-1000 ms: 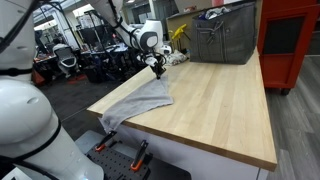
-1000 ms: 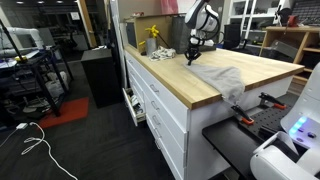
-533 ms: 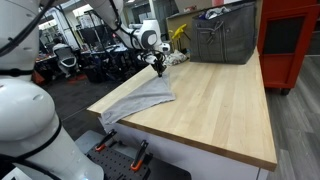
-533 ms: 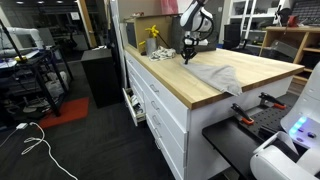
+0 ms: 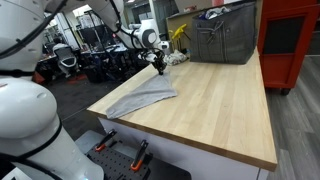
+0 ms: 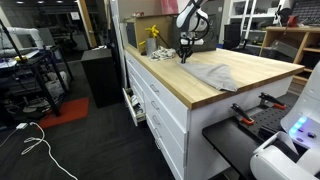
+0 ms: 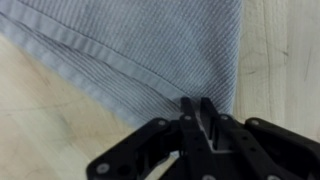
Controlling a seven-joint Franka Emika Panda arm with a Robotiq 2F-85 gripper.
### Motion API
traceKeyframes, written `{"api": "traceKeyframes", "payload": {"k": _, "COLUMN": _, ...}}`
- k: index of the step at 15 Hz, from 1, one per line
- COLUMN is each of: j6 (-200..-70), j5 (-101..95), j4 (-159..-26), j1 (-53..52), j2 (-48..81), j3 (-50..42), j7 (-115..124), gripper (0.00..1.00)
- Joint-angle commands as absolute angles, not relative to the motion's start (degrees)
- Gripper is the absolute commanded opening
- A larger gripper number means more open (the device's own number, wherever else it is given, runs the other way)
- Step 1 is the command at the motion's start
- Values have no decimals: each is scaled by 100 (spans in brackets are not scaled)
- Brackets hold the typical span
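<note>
Wooden workbench (image 5: 222, 112), red cabinet (image 5: 292, 38), dark floor (image 6: 62, 142)

From the claw (image 5: 157, 69), bare worktop (image 5: 225, 110) is lying open toward 4 o'clock; a cloth (image 5: 140, 97) is covering 7 o'clock, and a metal bin (image 5: 222, 42) is blocking 2 o'clock.

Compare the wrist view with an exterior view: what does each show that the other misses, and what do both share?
Only the wrist view shows the ribbed weave and stitched hem of the cloth, with the gripper opening at its corner. Only an exterior view shows the gray bin at the back of the table, the red cabinet beside it, and the robot arm. Both show the gray cloth lying on the wooden table with the gripper at its corner.
</note>
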State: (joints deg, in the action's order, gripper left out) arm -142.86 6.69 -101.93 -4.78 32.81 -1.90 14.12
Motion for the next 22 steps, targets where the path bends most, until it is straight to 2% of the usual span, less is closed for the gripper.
{"api": "traceKeyframes", "payload": {"k": 1, "j6": -13858, "j5": 711, "j4": -10732, "j1": -356, "j2": 2588, "j3": -217, "j7": 1507, "gripper": 47}}
{"api": "traceKeyframes", "payload": {"k": 8, "j6": -12838, "j5": 1499, "j4": -10482, "j1": -88, "j2": 2005, "j3": 26, "j7": 1521, "gripper": 99}}
{"api": "traceKeyframes", "payload": {"k": 14, "j6": -12094, "j5": 2250, "j4": -9733, "j1": -201, "j2": 2130, "j3": 91, "j7": 2587, "gripper": 100}}
{"api": "traceKeyframes", "payload": {"k": 22, "j6": -12851, "j5": 2579, "j4": -9222, "j1": -467, "j2": 2711, "j3": 58, "j7": 4233, "gripper": 100}}
